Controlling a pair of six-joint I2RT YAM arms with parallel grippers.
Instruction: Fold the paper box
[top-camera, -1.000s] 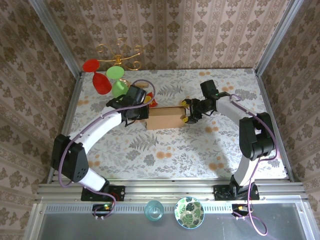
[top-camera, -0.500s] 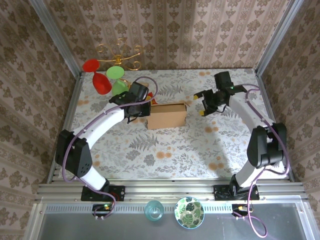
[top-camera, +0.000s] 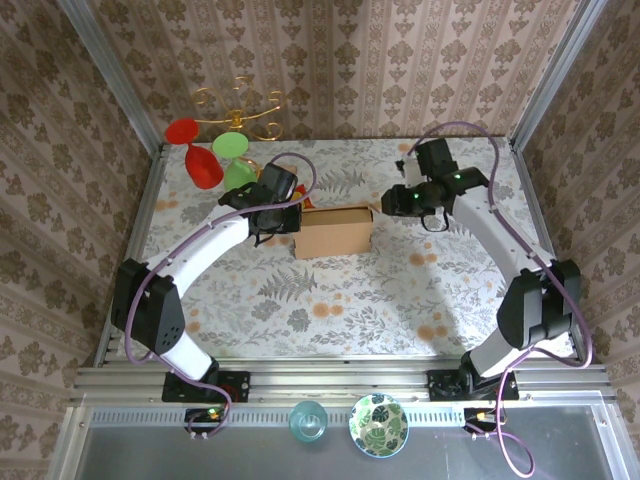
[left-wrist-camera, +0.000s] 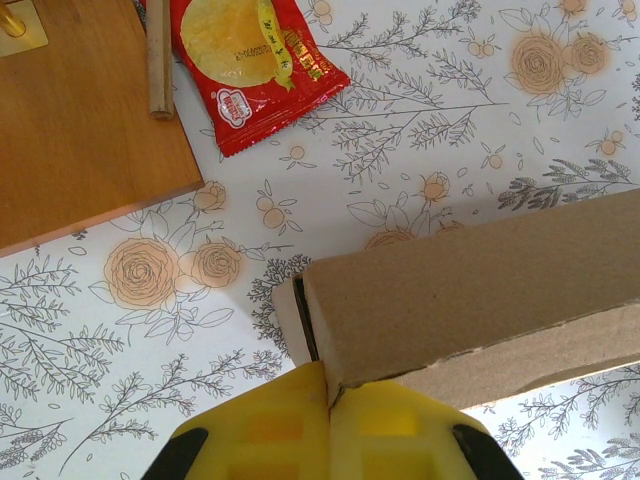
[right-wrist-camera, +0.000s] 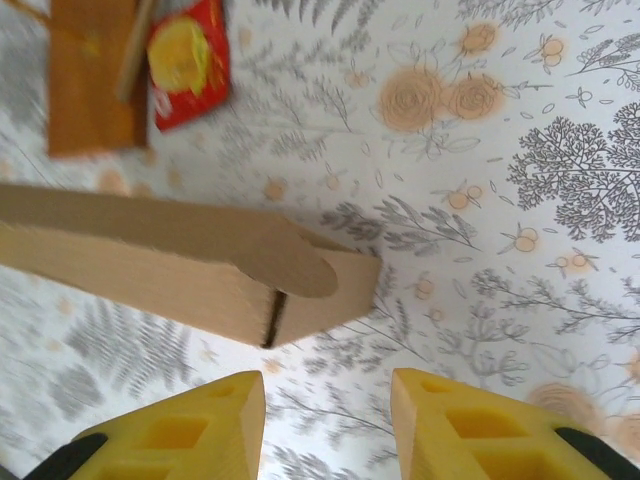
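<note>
The paper box (top-camera: 333, 232) lies on the flower-printed table (top-camera: 330, 300), a little beyond the middle, folded into a long, flat brown block. It is plain cardboard with no print on it.

The left pincer (top-camera: 283, 222) is at the box's left end. From the left wrist, its yellow fingers (left-wrist-camera: 250, 430) are pressed nearly together around a thin cardboard edge at the box's corner (left-wrist-camera: 470, 290), so it seems to pinch a flap there, though the grip itself sits at the frame's bottom edge.

The right pincer (top-camera: 398, 202) hangs just beyond the box's right end, not touching it. In the right wrist view its jaws stand partly open (right-wrist-camera: 325, 415), with the box's rounded tab end (right-wrist-camera: 200, 265) in front of them and bare table between.

Behind the box's left end lie a red snack packet (left-wrist-camera: 250, 70) bearing a yellow crisp picture, its lettering too small to read, and a wooden board (left-wrist-camera: 80, 130). Red and green glasses (top-camera: 205, 160) stand at the far left corner.
</note>
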